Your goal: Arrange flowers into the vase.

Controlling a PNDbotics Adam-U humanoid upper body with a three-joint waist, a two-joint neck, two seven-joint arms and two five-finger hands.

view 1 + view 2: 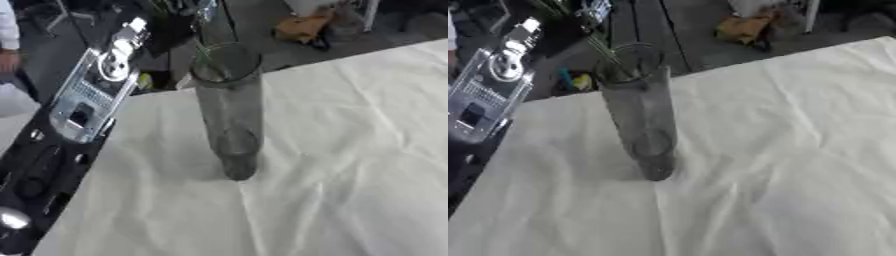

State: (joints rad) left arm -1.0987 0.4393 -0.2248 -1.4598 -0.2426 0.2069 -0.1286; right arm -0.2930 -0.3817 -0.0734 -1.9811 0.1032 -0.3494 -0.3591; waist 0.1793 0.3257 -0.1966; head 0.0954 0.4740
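Note:
A tall clear glass vase stands upright on the white tablecloth, left of centre. A thin green flower stem slants into its mouth from the upper left; the flower head is out of view. My left arm, black with silver and clear panels, runs from the lower left corner up along the table's left edge. My left hand is a dark blurred shape above and behind the vase's rim, close to where the stem rises. Whether it holds the stem is unclear. My right hand does not show.
The table's far edge runs diagonally behind the vase, with dark floor beyond. An orange-yellow bundle lies on that floor, and a small yellow-green thing sits near the table's corner. White cloth spreads to the right and front of the vase.

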